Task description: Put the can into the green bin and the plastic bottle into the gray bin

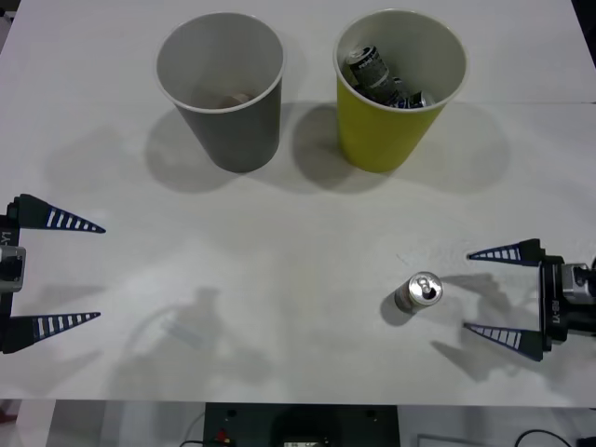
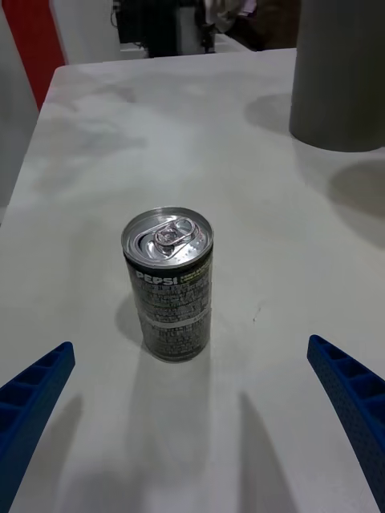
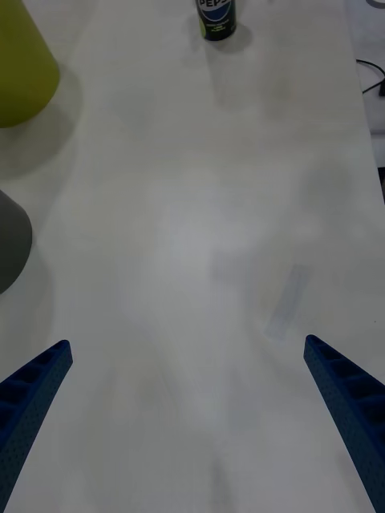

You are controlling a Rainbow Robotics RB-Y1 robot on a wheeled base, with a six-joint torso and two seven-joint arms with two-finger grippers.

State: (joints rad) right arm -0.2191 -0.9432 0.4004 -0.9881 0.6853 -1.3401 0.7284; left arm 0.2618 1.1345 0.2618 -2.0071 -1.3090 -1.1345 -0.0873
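The can [image 1: 419, 292] stands upright on the white table at the front right, silver top up. My right gripper [image 1: 468, 291] is open just to its right, level with it and not touching. In the right wrist view the can [image 2: 168, 296] stands just beyond the spread blue fingers [image 2: 36, 389]. The gray bin [image 1: 237, 140] stands at the back left, with a small brownish thing on its floor. To its right is the green bin [image 1: 382, 140], which holds several cans. My left gripper [image 1: 101, 272] rests open at the left edge. The plastic bottle is out of view.
The table's front edge [image 1: 298, 402] runs close below both grippers. Bare table lies between the can and the bins. From the left wrist, the green bin [image 3: 20, 72], the gray bin [image 3: 12, 240] and the can [image 3: 216, 18] show far off. A faint pale mark [image 3: 287, 300] lies on the table.
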